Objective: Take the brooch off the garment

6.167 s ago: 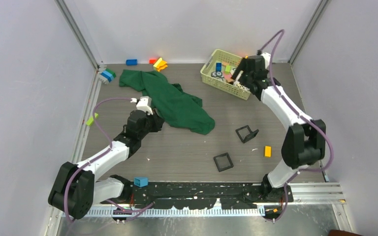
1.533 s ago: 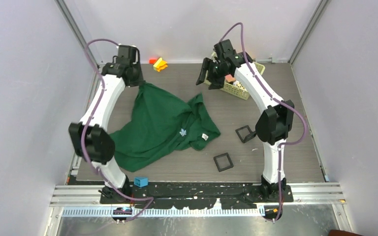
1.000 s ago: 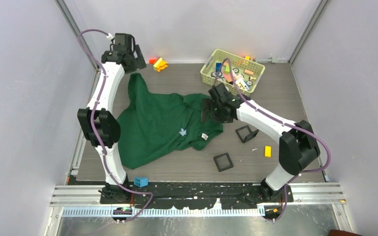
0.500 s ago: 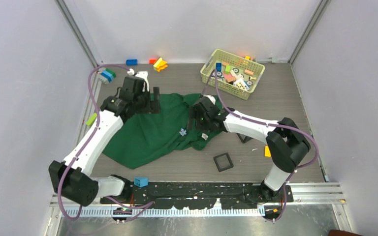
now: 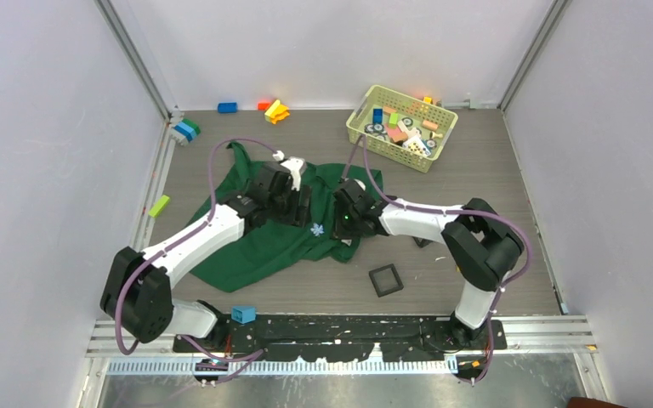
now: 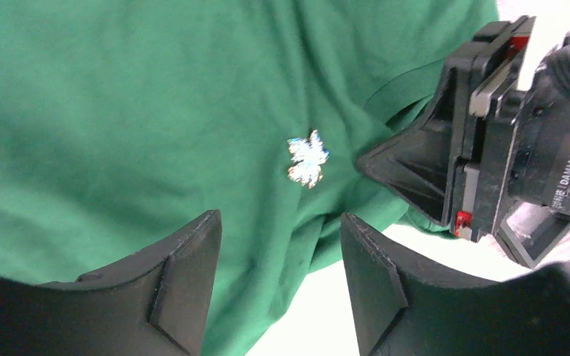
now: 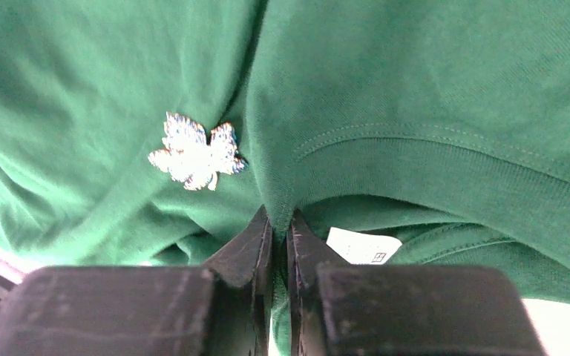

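The dark green garment lies spread and rumpled on the table's left-centre. The brooch, a tiny silvery leaf, is pinned to its front; it also shows as the brooch and the brooch. My right gripper is shut on a raised fold of the garment just right of the brooch. In the top view the right gripper sits low on the cloth. My left gripper hovers open above the garment, with the brooch a little beyond its fingertips. From above, the left gripper faces the right one.
A yellow basket of toys stands at the back right. A black square tray lies in front of the garment. Loose blocks sit at the back and along the left edge. A white label shows under the fold.
The left arm swung in from the back left to above the brooch, and its jaws widened. The right gripper slid left and shut on a fold of cloth beside the brooch.
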You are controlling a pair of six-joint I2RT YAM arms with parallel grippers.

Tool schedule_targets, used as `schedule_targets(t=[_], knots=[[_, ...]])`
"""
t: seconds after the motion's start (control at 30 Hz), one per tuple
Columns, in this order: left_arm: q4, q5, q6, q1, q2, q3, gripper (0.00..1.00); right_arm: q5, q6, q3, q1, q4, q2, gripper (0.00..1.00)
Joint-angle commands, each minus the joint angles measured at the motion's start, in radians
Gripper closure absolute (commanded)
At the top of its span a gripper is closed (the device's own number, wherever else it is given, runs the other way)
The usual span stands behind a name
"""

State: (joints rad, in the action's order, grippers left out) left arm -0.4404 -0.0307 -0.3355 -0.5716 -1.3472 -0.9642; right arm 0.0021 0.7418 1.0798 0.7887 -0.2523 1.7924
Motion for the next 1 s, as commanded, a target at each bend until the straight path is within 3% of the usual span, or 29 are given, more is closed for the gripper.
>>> schedule_targets(t=[0.0,0.1,0.23,0.37,0.63,0.83,0.97], knots=[[0.193,-0.091,0.089,-0.061,-0.018,0.02,0.38,-0.07,-0.065,-0.119,0.007,0.152,-0.156,0.9],[0.254,-0.161,0.125,-0.064,0.003,0.055,0.39,-0.146,-0.107,-0.177,0.007,0.208,-0.24,0.99],[0.383,-0.299,0.114,-0.065,0.032,0.132,0.48,-0.188,-0.13,-0.254,0.007,0.272,-0.373,0.99],[0.445,-0.34,0.089,-0.066,0.045,0.189,0.5,-0.209,-0.159,-0.272,0.007,0.283,-0.446,0.99],[0.45,-0.296,0.069,-0.066,0.104,0.231,0.47,-0.223,-0.202,-0.29,0.008,0.298,-0.487,0.99],[0.372,-0.151,-0.004,-0.108,0.083,0.266,0.35,-0.241,-0.168,-0.303,0.007,0.344,-0.453,0.99],[0.312,-0.134,-0.074,-0.126,0.042,0.299,0.4,-0.182,-0.106,-0.351,0.008,0.335,-0.451,0.95]])
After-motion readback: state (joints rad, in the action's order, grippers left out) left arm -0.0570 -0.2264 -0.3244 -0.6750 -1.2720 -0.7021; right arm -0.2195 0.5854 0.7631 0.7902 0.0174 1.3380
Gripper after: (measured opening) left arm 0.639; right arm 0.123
